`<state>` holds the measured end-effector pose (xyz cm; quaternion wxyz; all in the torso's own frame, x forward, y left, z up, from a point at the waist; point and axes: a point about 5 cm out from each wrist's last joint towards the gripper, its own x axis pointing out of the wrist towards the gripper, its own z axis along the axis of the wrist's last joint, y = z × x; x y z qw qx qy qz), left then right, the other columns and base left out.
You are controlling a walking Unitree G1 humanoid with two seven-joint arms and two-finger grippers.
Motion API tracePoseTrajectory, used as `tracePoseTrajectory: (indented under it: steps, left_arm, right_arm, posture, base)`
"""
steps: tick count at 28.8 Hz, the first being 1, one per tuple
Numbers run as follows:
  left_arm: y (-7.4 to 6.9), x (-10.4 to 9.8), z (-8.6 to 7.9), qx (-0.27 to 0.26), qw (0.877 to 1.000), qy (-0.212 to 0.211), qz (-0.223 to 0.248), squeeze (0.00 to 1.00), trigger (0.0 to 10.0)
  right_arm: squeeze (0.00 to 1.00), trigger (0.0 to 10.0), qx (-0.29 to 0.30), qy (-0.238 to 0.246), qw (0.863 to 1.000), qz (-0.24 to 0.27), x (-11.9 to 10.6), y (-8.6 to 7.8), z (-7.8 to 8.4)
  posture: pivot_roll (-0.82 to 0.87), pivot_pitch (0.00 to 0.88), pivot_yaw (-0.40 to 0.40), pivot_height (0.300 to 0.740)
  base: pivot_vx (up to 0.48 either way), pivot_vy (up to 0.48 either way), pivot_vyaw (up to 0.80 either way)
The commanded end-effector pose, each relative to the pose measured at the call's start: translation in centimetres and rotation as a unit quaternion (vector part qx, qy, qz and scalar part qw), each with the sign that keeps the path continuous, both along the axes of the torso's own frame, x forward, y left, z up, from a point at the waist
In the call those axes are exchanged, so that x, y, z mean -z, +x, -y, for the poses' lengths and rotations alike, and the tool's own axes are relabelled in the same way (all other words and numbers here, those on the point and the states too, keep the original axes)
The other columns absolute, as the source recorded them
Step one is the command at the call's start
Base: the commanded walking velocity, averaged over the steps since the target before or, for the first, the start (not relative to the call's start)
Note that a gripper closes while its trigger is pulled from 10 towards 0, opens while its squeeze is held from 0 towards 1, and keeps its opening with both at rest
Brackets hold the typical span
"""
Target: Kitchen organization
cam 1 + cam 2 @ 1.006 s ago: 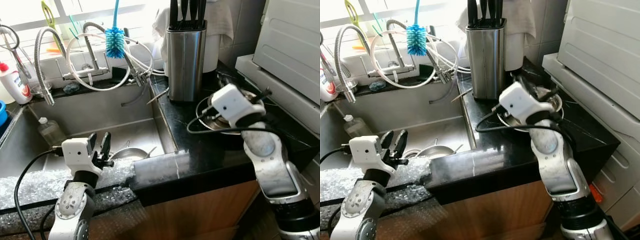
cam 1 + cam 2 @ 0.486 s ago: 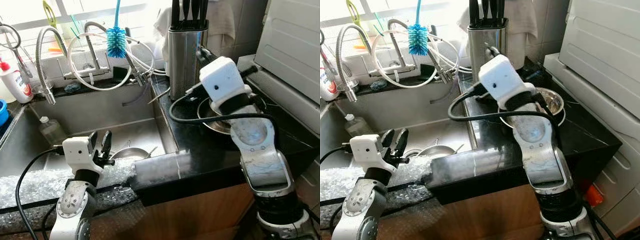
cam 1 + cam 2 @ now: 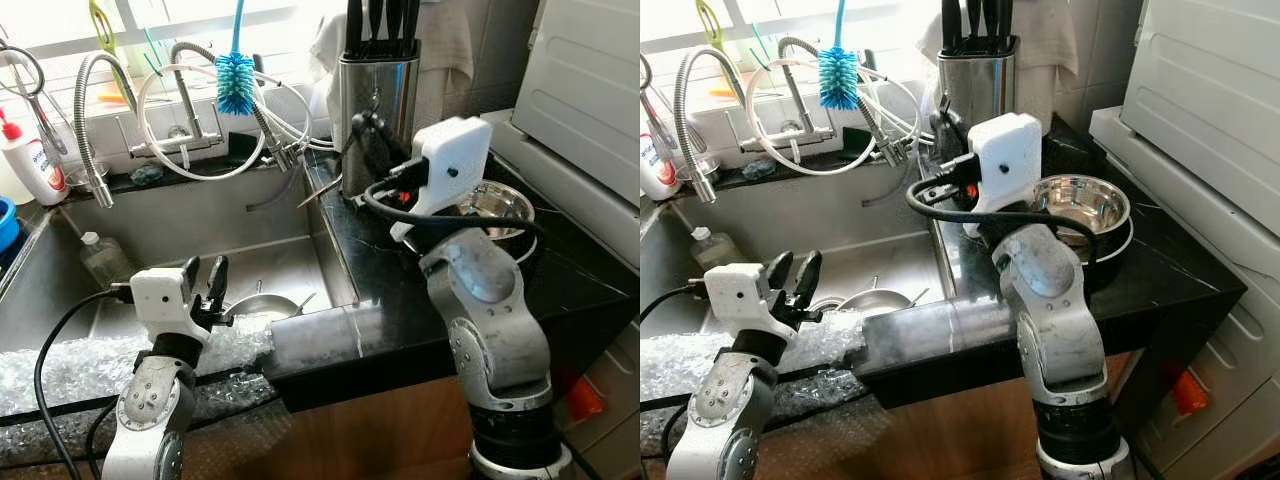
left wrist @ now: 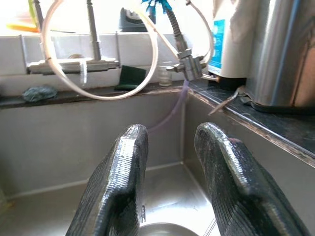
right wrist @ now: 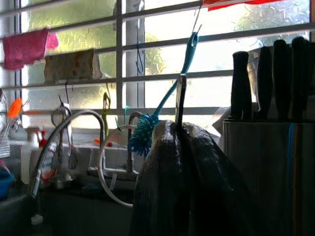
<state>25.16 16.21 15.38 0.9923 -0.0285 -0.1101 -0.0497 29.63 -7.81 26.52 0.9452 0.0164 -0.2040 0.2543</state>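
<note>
Two grippers are at work, and I place everything from the knife block (image 3: 375, 115). It is the tall shiny box with black handles sticking out of its top, standing on the black counter (image 3: 400, 300).

My right gripper (image 3: 362, 128) is up in the air just in front of the knife block, close to its shiny side. Its two black fingers (image 5: 162, 167) are pressed tight together. A thin flat piece (image 5: 180, 96) sticks up from between them (I cannot tell what it is; it looks dark against the bright window).

A steel bowl (image 3: 497, 205) sits on the counter, on the robot's right of the knife block and a bit nearer to me. It sits in a wider dark pan.

My left gripper (image 3: 203, 280) is well apart from the knife block, on the robot's left and lower down, over the sink (image 3: 200, 225). Its fingers are spread a little way apart, and they hold nothing. Some steel dishes (image 3: 258, 305) lie in the bottom of the sink just past them.

A blue brush (image 3: 235, 85) hangs by the taps, on the robot's left of the knife block.
</note>
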Motion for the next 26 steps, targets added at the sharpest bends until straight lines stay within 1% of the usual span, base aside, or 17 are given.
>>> tracePoseTrajectory:
  steps: [1,2,4,9,12,14,16,26]
  left_arm:
    - [0.3,-0.6,0.5,0.011,1.0,0.022,0.017,0.0,10.0]
    - [0.3,-0.7,0.7,0.017,0.999,0.028,0.02,0.0,10.0]
    - [0.3,-0.7,0.9,0.02,0.999,0.033,0.022,0.0,10.0]
    - [0.2,-1.0,1.5,0.039,0.997,0.057,0.031,0.0,10.0]
    - [0.3,-1.2,1.8,0.046,0.996,0.072,0.038,0.0,10.0]
    - [0.3,-1.3,1.9,0.047,0.995,0.079,0.04,0.0,10.0]
    - [0.3,-1.3,2.1,0.049,0.994,0.087,0.042,0.0,10.0]
    - [0.3,-1.4,2.1,0.049,0.994,0.092,0.044,0.0,10.0]
  right_arm:
    - [0.0,10.0,-0.021,0.03,0.999,-0.036,1.2,0.4,-0.2]
    - [0.0,10.0,-0.033,0.044,0.997,-0.05,1.7,0.5,-0.3]
    - [0.0,10.0,-0.04,0.049,0.996,-0.057,2.0,0.6,-0.4]
    - [0.0,10.0,-0.091,0.09,0.987,-0.1,3.4,0.7,-1.1]
    - [0.0,10.0,-0.109,0.119,0.98,-0.118,4.0,0.8,-1.2]
    - [0.0,10.0,-0.112,0.12,0.979,-0.122,4.3,0.9,-1.2]
    - [0.0,10.0,-0.126,0.138,0.973,-0.133,4.7,0.9,-1.2]
    - [0.0,10.0,-0.134,0.146,0.971,-0.136,4.8,1.1,-1.2]
  posture:
    - [-0.06,0.0,0.104,0.74]
    - [-0.06,0.0,0.101,0.74]
    - [-0.06,0.0,0.101,0.74]
    - [-0.05,0.0,0.096,0.74]
    - [-0.05,0.0,0.092,0.74]
    - [-0.05,0.0,0.092,0.74]
    - [-0.04,0.0,0.091,0.74]
    - [-0.04,0.0,0.091,0.74]
  base:
    - [0.0,0.0,0.0]
    - [0.0,0.0,0.0]
    - [0.0,0.0,0.0]
    - [0.0,0.0,0.0]
    - [0.0,0.0,0.0]
    - [0.0,0.0,0.0]
    - [0.0,0.0,0.0]
    - [0.0,0.0,0.0]
